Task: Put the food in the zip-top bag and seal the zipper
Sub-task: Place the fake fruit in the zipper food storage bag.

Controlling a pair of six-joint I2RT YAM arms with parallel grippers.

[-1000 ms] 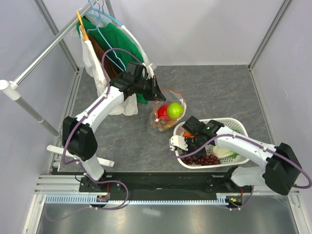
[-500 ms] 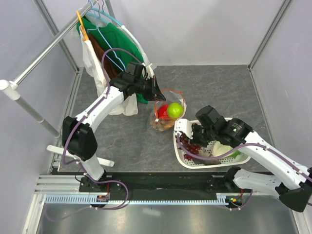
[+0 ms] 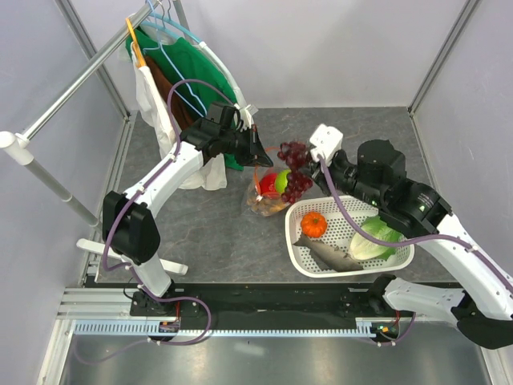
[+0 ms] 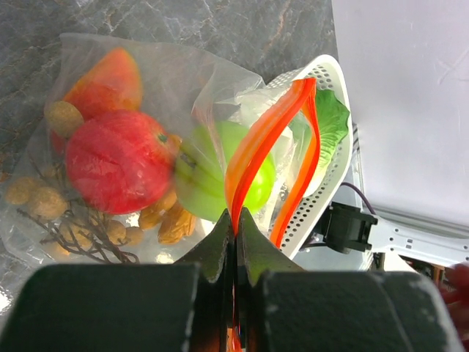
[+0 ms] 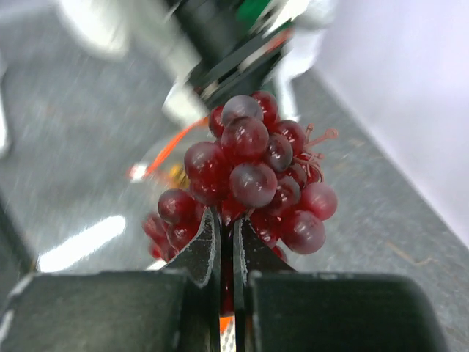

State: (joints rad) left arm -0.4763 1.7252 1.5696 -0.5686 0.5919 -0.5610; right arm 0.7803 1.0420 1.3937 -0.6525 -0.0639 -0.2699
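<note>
Now your right gripper (image 3: 309, 163) is pinched tight on the grapes (image 3: 294, 173), which hang just left of its fingers at the middle of the top view, over the right edge of the zip-top bag (image 3: 263, 207). Your left gripper (image 4: 234, 220) is closed narrow on one end of the zipper (image 4: 267, 132), holding the mouth up. From that pinch at the bottom centre of the left wrist view, the two orange-red strips run toward the upper right and bow apart (that gap is your target). The bag mouth lies to the left of and below the bunch, so the right arm is the one to carry it across. I judge you should lower the grapes between the strips, along their length. The red apple (image 4: 121, 161) and green apple (image 4: 220, 172) are already inside the bag. The pumpkin (image 3: 313, 224), fish (image 3: 329, 254) and lettuce (image 3: 375, 237) lie in the white basket (image 3: 353, 273) at lower right.
</note>
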